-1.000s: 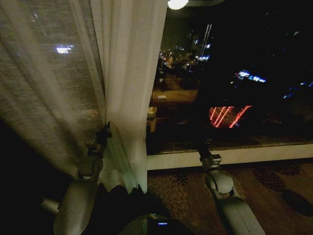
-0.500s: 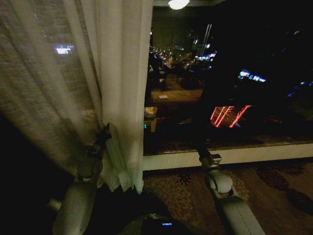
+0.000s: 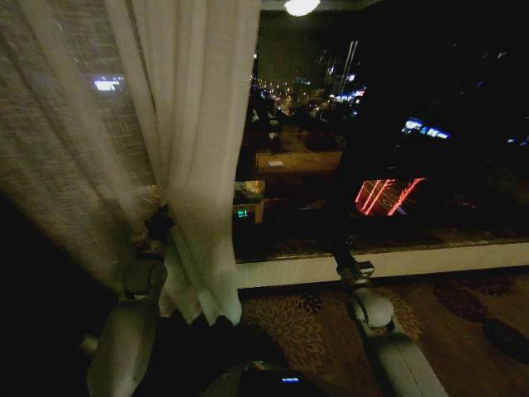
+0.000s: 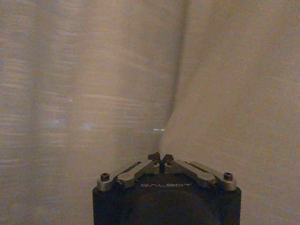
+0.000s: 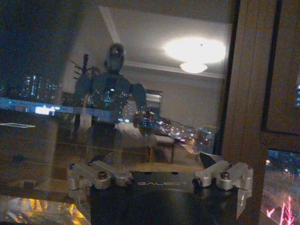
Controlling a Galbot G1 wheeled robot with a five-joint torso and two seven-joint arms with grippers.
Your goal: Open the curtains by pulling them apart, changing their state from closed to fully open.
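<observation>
A: Start at the left tool. What is it doing?

B: Its two dark fingertips are pressed together at the centre, and the sheer cream-white pleated curtain panel creases into a fold right at that meeting point. It looks pinched shut on the cloth, though I can't see the fabric between the tips themselves

A: And what has changed over the last second?

B: In the head view the left tool has drifted further to the robot's left, and the gathered inner edge of the panel has gone with it. More of the dark window glass with the city lights behind it is now bare than a second ago, and the hem lifts off the patterned brown carpet near the pale window sill

A: So the task is moving along?

B: On this side, yes, I judge the panel is being drawn open. It is bunched at the left of the window, not yet pushed fully aside. I can't see a second panel

A: The right tool?

B: It has stayed low in front of the sill in the head view, touching no cloth. Its fingers stand well apart, holding nothing

A: What does each view add?

B: The left wrist view gives the pinch and the crease in the weave; the head view gives how much glass is uncovered. The right wrist view catches a reflection of the robot and a ceiling lamp in the pane
</observation>
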